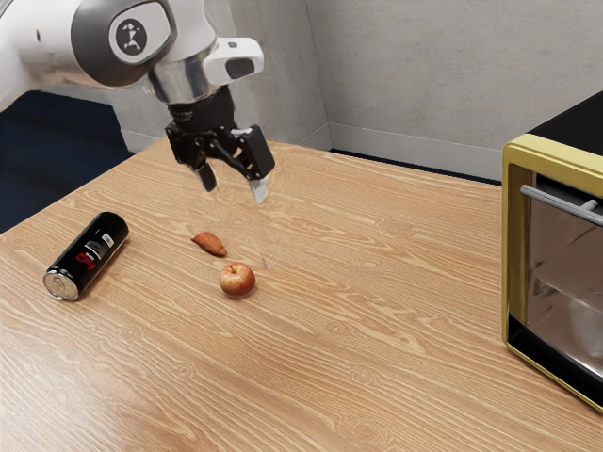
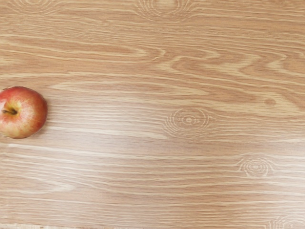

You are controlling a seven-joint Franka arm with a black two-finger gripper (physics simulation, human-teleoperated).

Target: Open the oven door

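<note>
From here I see my gripper (image 1: 233,187) above the table (image 1: 396,311), fingers spread, well apart from the oven door (image 1: 565,273) at the exterior view's right.

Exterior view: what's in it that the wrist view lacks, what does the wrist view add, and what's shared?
Exterior view: yellow-framed oven with its bar handle, black can on its side, sweet potato, arm, open claw, grey walls.
Wrist view: close top-down look at the stem of the apple, which the picture's edge crops.
Both: that apple and the wood-grain table.
</note>
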